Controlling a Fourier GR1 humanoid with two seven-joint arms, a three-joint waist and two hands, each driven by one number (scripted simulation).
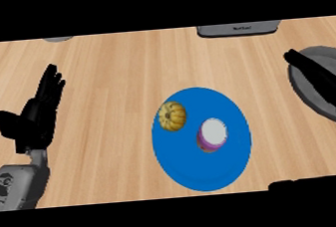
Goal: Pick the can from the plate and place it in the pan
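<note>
Fingers [51,87] on your left hand [32,123] point straight up, released, grasping nothing; it rests at the left edge of the head view. Your right hand [309,183] shows as a dark shape at the right edge, its fingers straight and open, grasping nothing. One blue plate [198,175] lies between them on the wooden counter [115,59], carrying two things: one can [212,135] with a purple side and pale top, and one yellow pumpkin-like item [172,116] just beside it. One grey pan [316,81] sits at the right edge, your right hand's fingers [324,86] crossing it. One grey appliance [238,28] sits at the top.
</note>
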